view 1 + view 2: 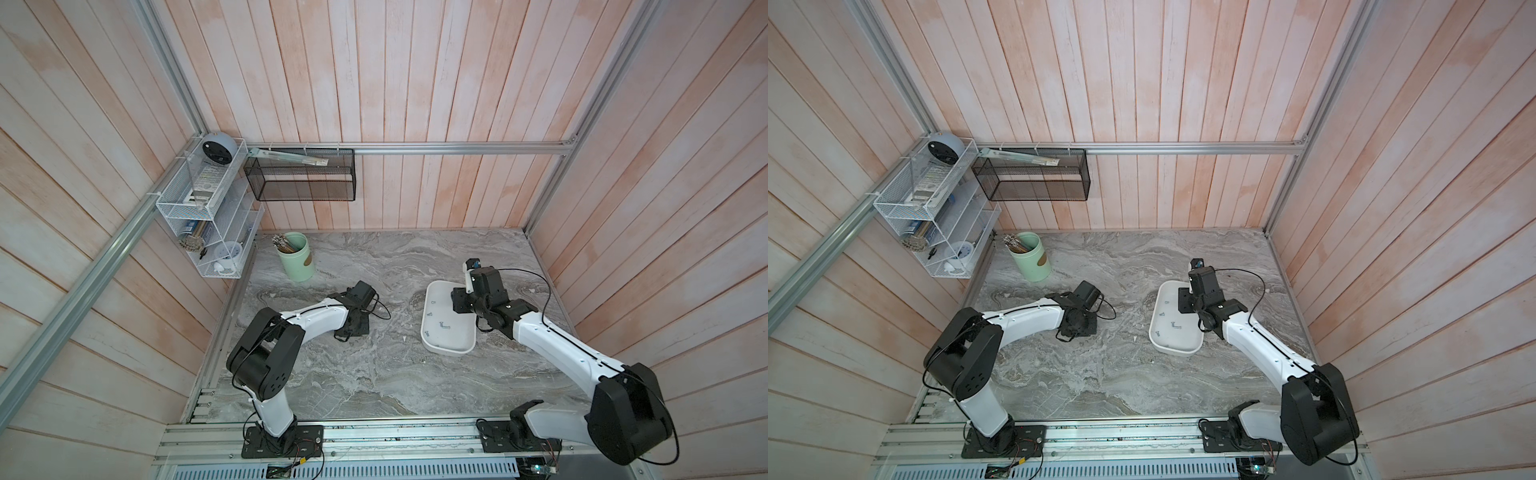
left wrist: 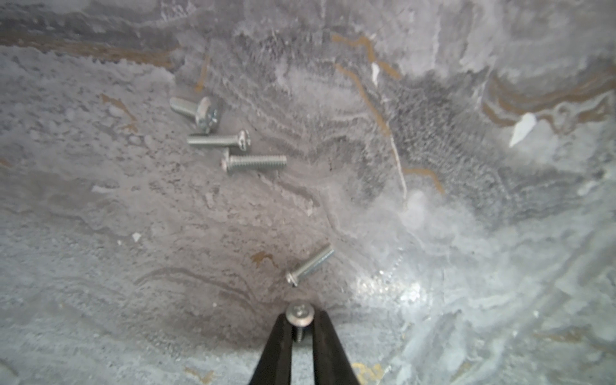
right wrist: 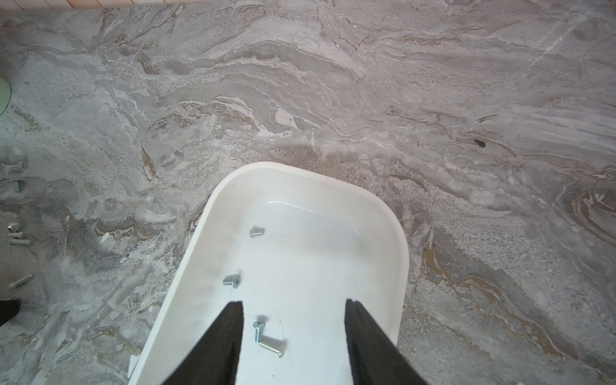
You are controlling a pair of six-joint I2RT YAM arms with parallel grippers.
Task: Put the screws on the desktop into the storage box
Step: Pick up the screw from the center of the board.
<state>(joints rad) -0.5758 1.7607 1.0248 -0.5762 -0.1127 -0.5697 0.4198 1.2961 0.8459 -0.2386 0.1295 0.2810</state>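
Screws (image 2: 255, 162) lie loose on the desktop (image 1: 374, 374) in front of your left gripper (image 2: 300, 320). Three sit close together in a small cluster, and a fourth lies apart from them, nearer the fingertips. Your left gripper's jaws are drawn narrow around a fifth, the pinched screw (image 2: 299, 312). Its head faces the wrist camera and its shaft points down between the black fingers (image 2: 280, 346). You cannot tell from this view whether its tip is off the desktop.

At least four more screws are already in the storage box (image 3: 396, 240). They are scattered on its white floor, two of them lying just beside each other. In both top views the storage box sits on the right half of the desktop, well apart from the left gripper.

Your right gripper (image 3: 293, 301) hangs over the storage box with its jaws wide apart and nothing between them.

A pale green cup (image 1: 297, 257) holding thin sticks stands near the back left corner of the desktop.
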